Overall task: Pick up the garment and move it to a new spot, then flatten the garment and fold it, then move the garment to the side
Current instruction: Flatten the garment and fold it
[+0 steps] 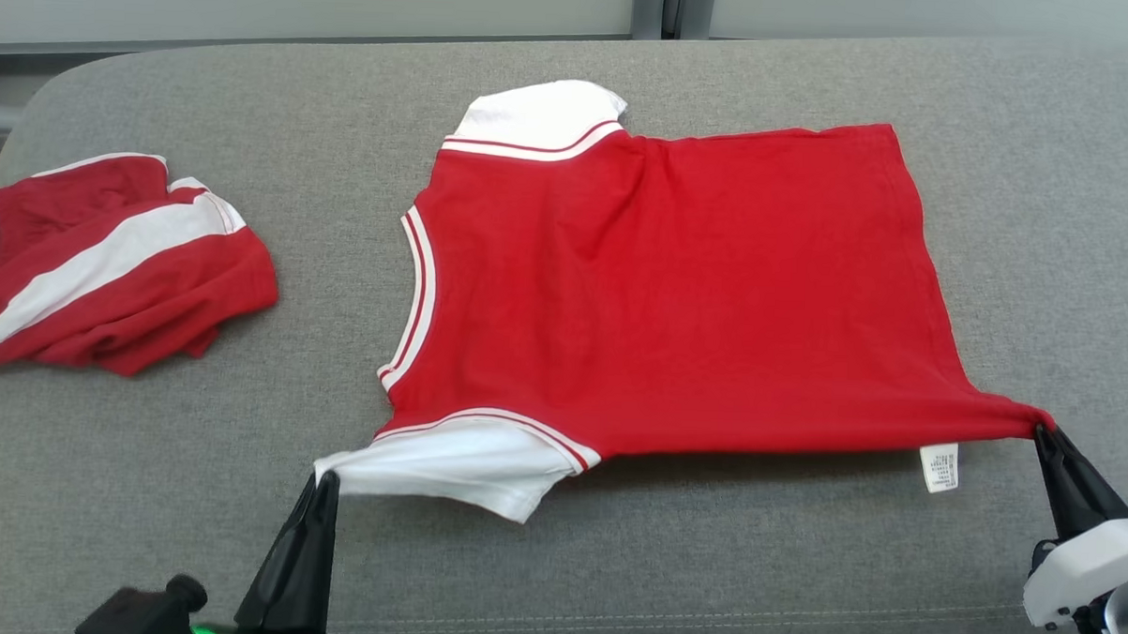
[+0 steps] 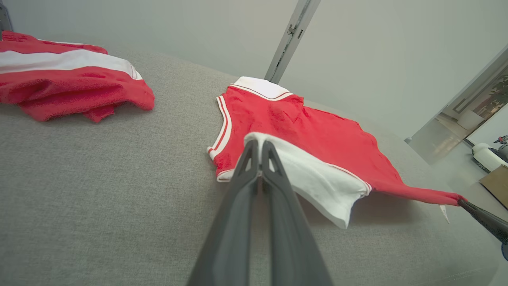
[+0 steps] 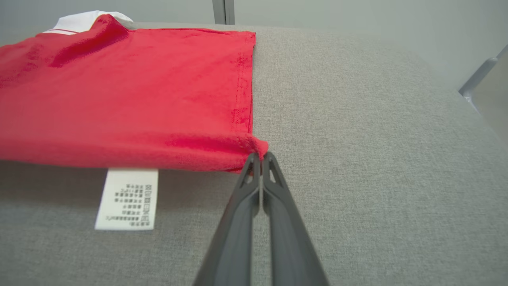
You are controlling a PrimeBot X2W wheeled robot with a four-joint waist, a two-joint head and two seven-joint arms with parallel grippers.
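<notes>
Two grippers, one garment, grey fabric surface (image 1: 705,575).

Head view:
- Left gripper (image 1: 326,479): fingers together, pinched on the tip of the white near sleeve. Its body is cut off by the bottom edge.
- Right gripper (image 1: 1043,429): fingers together, clamped on the near hem corner, which is drawn out to a point. Its pale housing is cut off at the lower right corner.
- Garment (image 1: 678,283): red, white sleeves, striped trim. It lies spread at the middle of the surface, long axis running left to right, neck opening to the left, hem to the right. The near edge is stretched between the two grippers, with a shadow beneath it.
- Care label (image 1: 940,466): hangs from the near edge beside the right gripper; print too small to read.
- Second red-and-white garment (image 1: 106,263): crumpled, well apart at the left, partly cut off by the left edge.

Left wrist view:
- Left gripper (image 2: 260,142): tips closed on the white sleeve edge.
- Garment (image 2: 317,131): extends away and to the right, ending at the right gripper (image 2: 461,201), whose fingers are cut off by the frame edge.
- Second garment (image 2: 71,87): upper left, cut off by the left edge.

Right wrist view:
- Right gripper (image 3: 260,155): tips shut on the bunched red hem corner.
- Garment (image 3: 119,91): runs off the left edge; far white sleeve is barely visible at the top left.
- Care label (image 3: 127,198): hangs below the near edge, with blurred print.
</notes>
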